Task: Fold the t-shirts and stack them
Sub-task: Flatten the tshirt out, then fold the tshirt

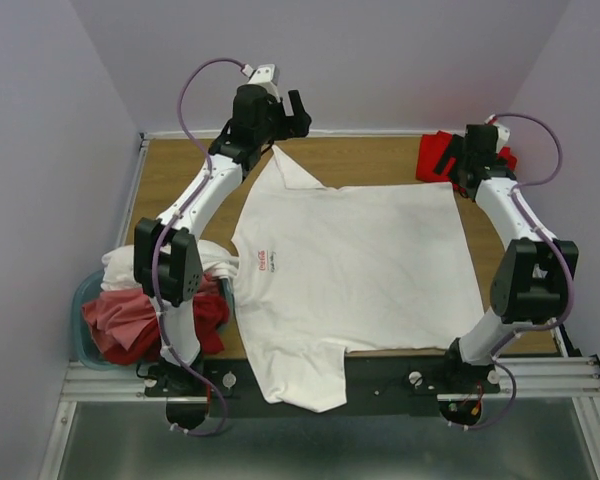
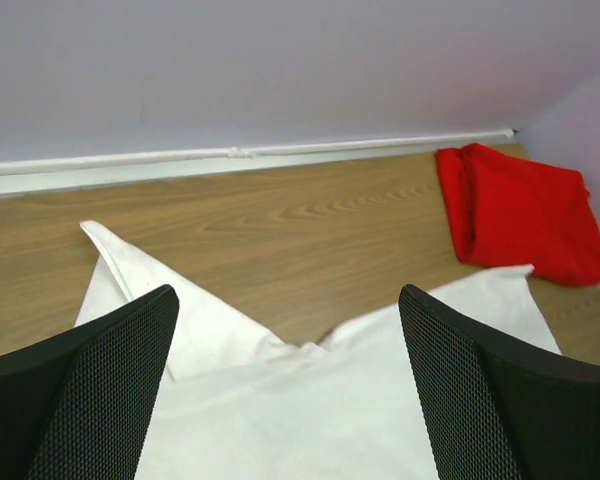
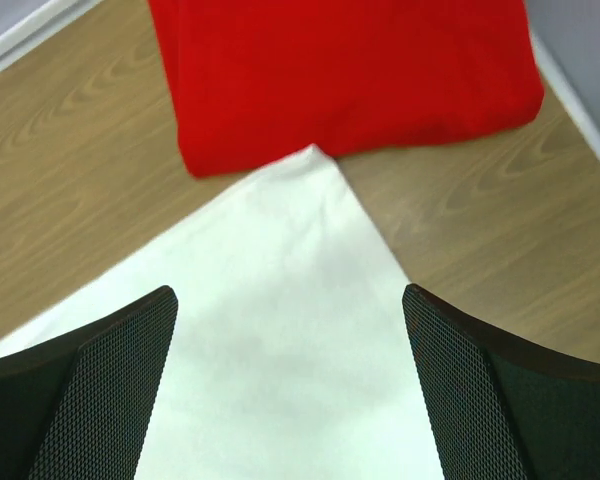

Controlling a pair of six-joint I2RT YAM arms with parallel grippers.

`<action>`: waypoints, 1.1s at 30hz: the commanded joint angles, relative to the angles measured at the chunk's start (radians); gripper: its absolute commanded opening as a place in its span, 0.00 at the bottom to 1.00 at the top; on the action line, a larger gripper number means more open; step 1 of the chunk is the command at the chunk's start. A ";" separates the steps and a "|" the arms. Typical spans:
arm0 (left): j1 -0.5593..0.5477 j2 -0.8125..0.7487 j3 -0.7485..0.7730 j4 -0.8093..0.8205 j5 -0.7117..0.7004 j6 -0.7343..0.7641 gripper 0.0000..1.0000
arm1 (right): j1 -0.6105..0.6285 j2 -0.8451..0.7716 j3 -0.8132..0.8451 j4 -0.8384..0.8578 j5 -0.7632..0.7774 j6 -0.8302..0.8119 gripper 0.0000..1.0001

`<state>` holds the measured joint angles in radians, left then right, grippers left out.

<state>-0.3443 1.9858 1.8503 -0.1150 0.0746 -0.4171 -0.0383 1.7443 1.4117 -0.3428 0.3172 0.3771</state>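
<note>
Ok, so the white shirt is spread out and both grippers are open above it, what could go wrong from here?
1. The white shirt has a sleeve hanging off the table onto the metal rail; a fold could drag or snag it there.
2. Its far corner lies right against the folded red shirt, so the right gripper might pinch both if it grabs there.

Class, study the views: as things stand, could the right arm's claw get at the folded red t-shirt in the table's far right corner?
Probably yes. The right claw hangs open just short of the red t-shirt, with only a corner of the white t-shirt lying flat below; nothing stands between them.
</note>
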 commanded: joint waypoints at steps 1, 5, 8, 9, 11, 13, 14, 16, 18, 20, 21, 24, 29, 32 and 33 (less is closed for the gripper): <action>-0.038 -0.183 -0.208 -0.029 -0.112 0.023 0.99 | -0.005 -0.112 -0.137 -0.005 -0.148 0.014 1.00; -0.097 -0.300 -0.408 -0.086 -0.203 0.024 0.98 | -0.003 -0.215 -0.276 -0.022 -0.272 0.046 1.00; -0.110 -0.393 -0.558 -0.106 -0.240 -0.014 0.98 | 0.006 -0.290 -0.373 -0.027 -0.357 0.077 1.00; -0.113 -0.416 -0.597 -0.106 -0.239 -0.028 0.98 | 0.011 -0.307 -0.391 -0.028 -0.371 0.082 1.00; -0.117 -0.479 -0.703 -0.100 -0.230 -0.058 0.99 | 0.028 -0.341 -0.442 -0.032 -0.386 0.094 1.00; -0.122 -0.521 -0.793 -0.089 -0.216 -0.078 0.98 | 0.035 -0.357 -0.488 -0.033 -0.388 0.103 1.00; -0.122 -0.527 -0.819 -0.069 -0.210 -0.087 0.99 | 0.035 -0.358 -0.503 -0.033 -0.391 0.105 1.00; -0.122 -0.524 -0.875 -0.055 -0.191 -0.094 0.98 | 0.035 -0.355 -0.526 -0.032 -0.388 0.111 1.00; -0.122 -0.500 -0.899 -0.038 -0.179 -0.095 0.98 | 0.060 -0.335 -0.548 -0.032 -0.388 0.112 1.00; -0.122 -0.478 -0.901 -0.016 -0.174 -0.097 0.98 | 0.061 -0.306 -0.554 -0.030 -0.388 0.109 1.00; -0.122 -0.466 -0.895 -0.008 -0.168 -0.095 0.98 | 0.061 -0.298 -0.557 -0.030 -0.383 0.103 1.00; -0.122 -0.414 -0.872 0.026 -0.171 -0.086 0.98 | 0.061 -0.261 -0.557 -0.028 -0.359 0.100 1.00; -0.121 -0.289 -0.836 0.046 -0.116 -0.094 0.98 | 0.061 -0.209 -0.551 -0.024 -0.340 0.108 1.00; -0.121 -0.243 -0.838 0.072 -0.099 -0.115 0.98 | 0.061 -0.180 -0.546 -0.022 -0.325 0.111 1.00; -0.121 -0.217 -0.836 0.078 -0.098 -0.118 0.98 | 0.061 -0.166 -0.545 -0.024 -0.322 0.112 1.00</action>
<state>-0.4606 1.7161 0.9989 -0.0856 -0.0639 -0.5079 0.0185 1.5433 0.8673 -0.3603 -0.0391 0.4755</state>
